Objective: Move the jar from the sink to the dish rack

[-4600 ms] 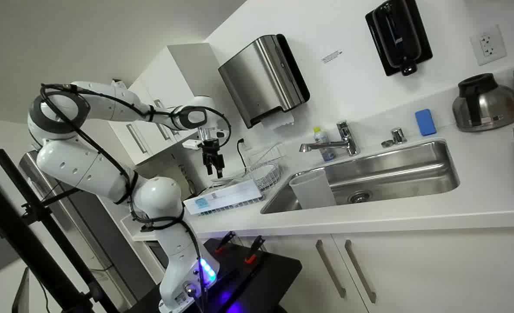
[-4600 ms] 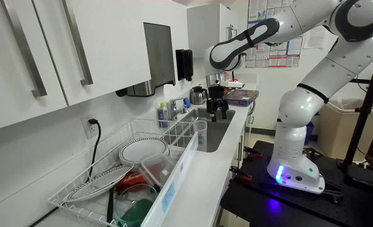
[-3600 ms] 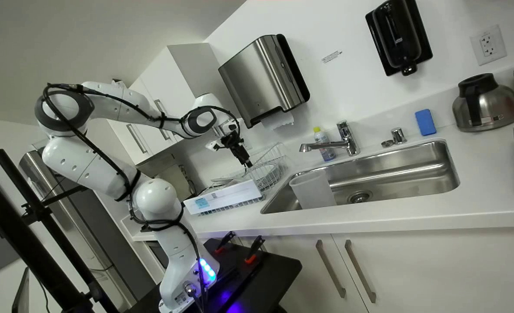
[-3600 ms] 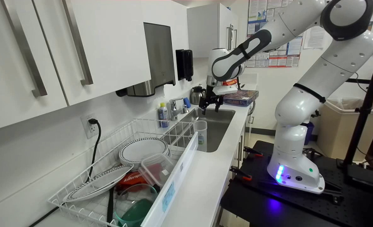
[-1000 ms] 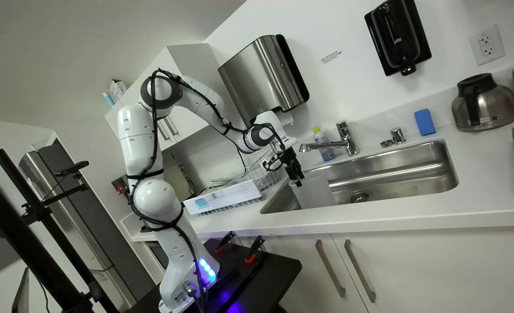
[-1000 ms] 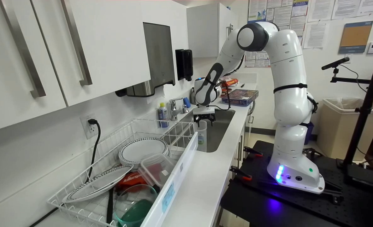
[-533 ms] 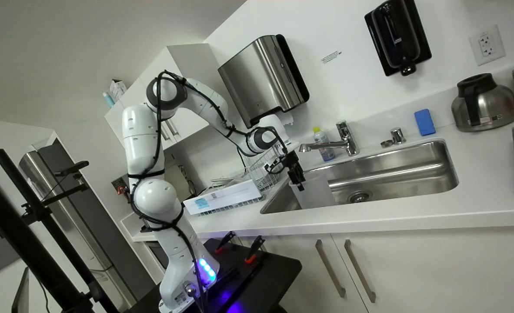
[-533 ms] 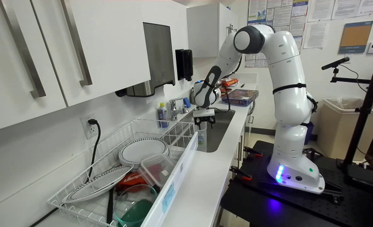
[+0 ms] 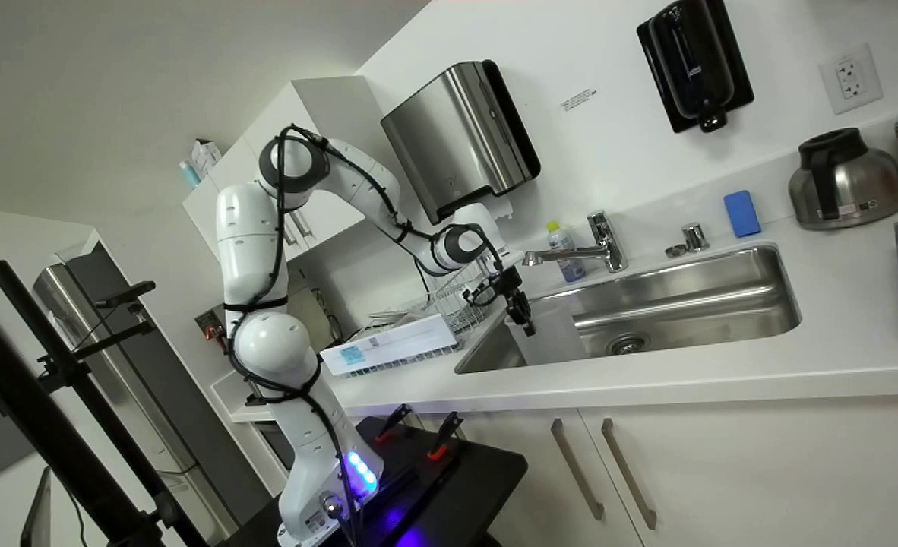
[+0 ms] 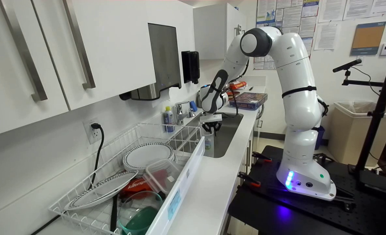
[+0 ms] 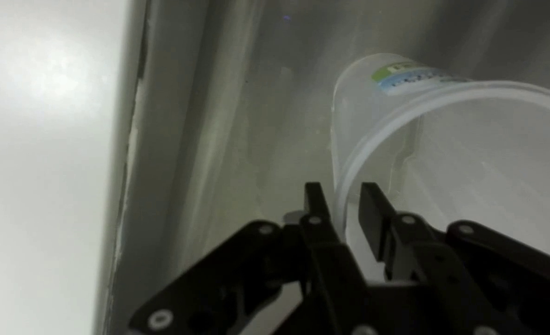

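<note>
The jar point(image 11: 484, 158), tall, translucent and wide-mouthed with a label, stands in the left end of the steel sink point(image 9: 692, 327); it also shows in both exterior views point(image 9: 551, 338) point(image 10: 208, 145). My gripper point(image 11: 341, 195) straddles its rim in the wrist view: one finger outside the wall, the other inside the mouth. The jaws are partly closed, and a gap shows between the rim and the inner finger; contact by the outer finger is unclear. In an exterior view the gripper point(image 10: 212, 131) points down at the jar's top. The white wire dish rack point(image 10: 96, 213) sits beside the sink.
The rack holds stacked plates point(image 10: 147, 155), a clear container point(image 10: 162, 176) and a glass bowl point(image 10: 140, 209). A white panel point(image 10: 186, 176) runs along its front. The faucet point(image 9: 570, 255) and a spray bottle point(image 9: 568, 266) stand behind the sink. A towel dispenser point(image 9: 460, 137) hangs above.
Over the last few seconds my arm came across and down to the jar. In the last second the gripper sank slightly and its fingers drew closer together. The jar has not moved.
</note>
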Robot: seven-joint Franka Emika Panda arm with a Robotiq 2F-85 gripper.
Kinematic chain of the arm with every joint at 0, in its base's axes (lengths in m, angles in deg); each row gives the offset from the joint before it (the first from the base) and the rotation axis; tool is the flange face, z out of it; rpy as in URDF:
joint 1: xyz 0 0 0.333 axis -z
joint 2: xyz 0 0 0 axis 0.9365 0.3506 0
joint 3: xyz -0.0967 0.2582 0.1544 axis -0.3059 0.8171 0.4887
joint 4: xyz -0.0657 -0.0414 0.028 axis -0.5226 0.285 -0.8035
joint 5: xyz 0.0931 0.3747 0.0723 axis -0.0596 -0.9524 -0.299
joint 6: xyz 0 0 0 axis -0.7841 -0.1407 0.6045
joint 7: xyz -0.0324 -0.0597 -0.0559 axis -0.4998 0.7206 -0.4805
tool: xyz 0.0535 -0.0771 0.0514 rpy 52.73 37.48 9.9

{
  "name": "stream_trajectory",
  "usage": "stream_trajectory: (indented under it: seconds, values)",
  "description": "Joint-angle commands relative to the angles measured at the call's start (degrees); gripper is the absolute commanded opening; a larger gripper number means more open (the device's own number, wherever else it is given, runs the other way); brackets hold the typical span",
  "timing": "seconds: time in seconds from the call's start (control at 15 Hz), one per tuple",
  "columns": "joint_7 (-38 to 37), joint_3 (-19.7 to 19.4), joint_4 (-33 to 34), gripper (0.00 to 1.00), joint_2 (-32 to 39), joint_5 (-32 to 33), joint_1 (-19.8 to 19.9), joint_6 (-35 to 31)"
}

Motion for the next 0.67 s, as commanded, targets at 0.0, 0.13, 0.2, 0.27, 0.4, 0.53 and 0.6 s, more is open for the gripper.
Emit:
stream_trajectory:
  seconds: [0.0,0.13,0.2,0.27,0.4,0.53,0.6]
  values:
    - [0.1,-1.6,0.6,0.00,0.1,-0.7,-1.8,0.4]
    - [-0.1,-1.9,0.5,0.00,-0.1,-0.6,-2.1,0.2]
    - [-0.4,-2.2,0.5,0.01,-0.3,-0.3,-2.3,0.1]
    - [-1.0,-2.7,0.1,0.01,-0.9,0.1,-2.7,0.1]
    - [-2.7,-4.1,-0.7,0.01,-2.0,1.3,-3.6,-0.1]
    - [-4.7,-5.8,-2.0,0.01,-3.9,2.7,-4.5,-0.4]
    - [-6.1,-6.9,-2.6,0.01,-5.0,3.6,-5.1,-0.5]
